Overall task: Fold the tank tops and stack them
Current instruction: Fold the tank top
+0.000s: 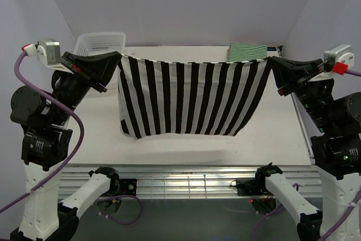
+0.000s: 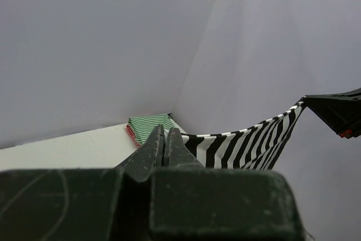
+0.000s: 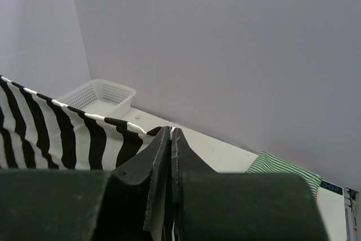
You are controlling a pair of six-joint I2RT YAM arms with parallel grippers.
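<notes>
The left claw (image 1: 117, 60) and right claw (image 1: 270, 60) each pinch a top corner of the black-and-white tank top (image 1: 189, 97), which hangs taut over the table's (image 1: 271, 139) middle, and spreading the arms wider could yank a corner free.

left arm (image 1: 42, 139): big black round joints, white tube parts lower down
right arm (image 1: 335, 150): black joints, white tube parts, 1 tiny green light
left gripper (image 1: 115, 56): black, 2 thin pointy fingers, dusty grey marks seen close up
right gripper (image 1: 271, 59): black, 2 pointy fingers, pale scuffs along the edges
left wrist box (image 1: 49, 49): grey and white, red tab
right wrist box (image 1: 340, 56): white, red tab
purple cable (image 1: 76, 134): thick, smooth, runs from the left wrist box
right cable (image 1: 354, 73): purple too
</notes>
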